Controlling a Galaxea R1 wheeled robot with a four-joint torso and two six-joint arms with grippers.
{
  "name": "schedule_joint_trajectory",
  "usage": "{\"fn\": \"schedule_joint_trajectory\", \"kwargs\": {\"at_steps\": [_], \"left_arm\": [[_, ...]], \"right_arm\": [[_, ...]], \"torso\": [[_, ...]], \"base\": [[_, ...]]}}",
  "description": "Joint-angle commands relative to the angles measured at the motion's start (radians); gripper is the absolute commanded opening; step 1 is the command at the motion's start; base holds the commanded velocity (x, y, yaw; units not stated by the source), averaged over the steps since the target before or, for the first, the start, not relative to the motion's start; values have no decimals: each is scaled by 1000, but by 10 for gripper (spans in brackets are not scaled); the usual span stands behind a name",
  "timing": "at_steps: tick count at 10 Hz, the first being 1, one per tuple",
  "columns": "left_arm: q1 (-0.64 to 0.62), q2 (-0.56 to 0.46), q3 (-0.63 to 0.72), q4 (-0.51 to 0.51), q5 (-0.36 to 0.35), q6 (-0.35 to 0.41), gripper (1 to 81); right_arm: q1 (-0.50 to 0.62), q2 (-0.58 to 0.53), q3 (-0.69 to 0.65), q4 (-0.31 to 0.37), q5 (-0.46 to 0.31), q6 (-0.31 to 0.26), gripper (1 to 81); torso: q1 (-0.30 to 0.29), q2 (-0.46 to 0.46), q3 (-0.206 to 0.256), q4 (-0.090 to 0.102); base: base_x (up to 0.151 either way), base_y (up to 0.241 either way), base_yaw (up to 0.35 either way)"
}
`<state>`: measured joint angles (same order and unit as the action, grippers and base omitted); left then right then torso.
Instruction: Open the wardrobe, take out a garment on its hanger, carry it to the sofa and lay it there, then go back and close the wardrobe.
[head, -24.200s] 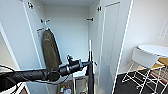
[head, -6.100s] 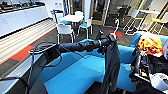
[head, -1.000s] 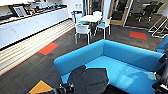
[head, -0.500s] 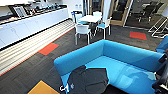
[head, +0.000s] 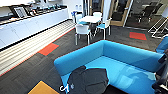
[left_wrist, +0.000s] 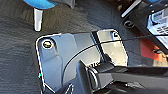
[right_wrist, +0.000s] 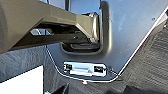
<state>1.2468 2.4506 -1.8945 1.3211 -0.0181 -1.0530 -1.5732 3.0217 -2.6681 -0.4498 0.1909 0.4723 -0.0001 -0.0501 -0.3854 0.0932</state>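
The bright blue sofa (head: 130, 55) stands in front of me in the head view. The garment (head: 88, 81), a black T-shirt, lies crumpled on the near left end of the sofa seat. The white hook of its hanger (head: 64, 87) pokes out at the shirt's left edge, over the sofa's front corner. Nothing grips either of them. A dark part of my right arm (head: 162, 75) shows at the right edge, over the sofa's right end.
White chairs (head: 82, 31) and a white table (head: 91, 18) stand behind the sofa. A long white counter (head: 30, 27) runs along the left wall. Dark carpet with orange tiles (head: 48, 48) lies between them. A blue seat on a white leg (left_wrist: 38, 16) stands over the carpet.
The whole picture has stayed in place, so the camera has held still. The T-shirt and hanger lie on the sofa as before.
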Motion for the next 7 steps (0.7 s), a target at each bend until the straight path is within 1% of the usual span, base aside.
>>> {"fn": "schedule_joint_trajectory", "kwargs": {"at_steps": [1,2,3,4,5,7], "left_arm": [[95,146,-273,57,-65,-4,811],[110,176,-330,53,-94,-5,811],[121,209,-397,53,-129,-9,811],[128,239,-449,53,-141,-12,811],[136,258,-474,52,-141,-13,811],[151,301,-538,53,-135,-15,811]], "right_arm": [[-5,21,-22,-6,-54,3,811],[-3,24,-28,-4,-54,3,811],[-3,25,-30,-4,-54,3,811],[-3,25,-30,-4,-54,3,811],[-3,27,-30,-6,-54,3,811],[-3,32,-30,-7,-54,2,811]], "torso": [[0,0,85,0],[0,0,102,0],[0,0,137,0],[0,-1,166,0],[0,-1,110,0],[0,-2,133,0]], "base": [[0,0,0],[0,0,0],[0,0,0],[0,0,0],[0,0,0],[0,0,0]]}}
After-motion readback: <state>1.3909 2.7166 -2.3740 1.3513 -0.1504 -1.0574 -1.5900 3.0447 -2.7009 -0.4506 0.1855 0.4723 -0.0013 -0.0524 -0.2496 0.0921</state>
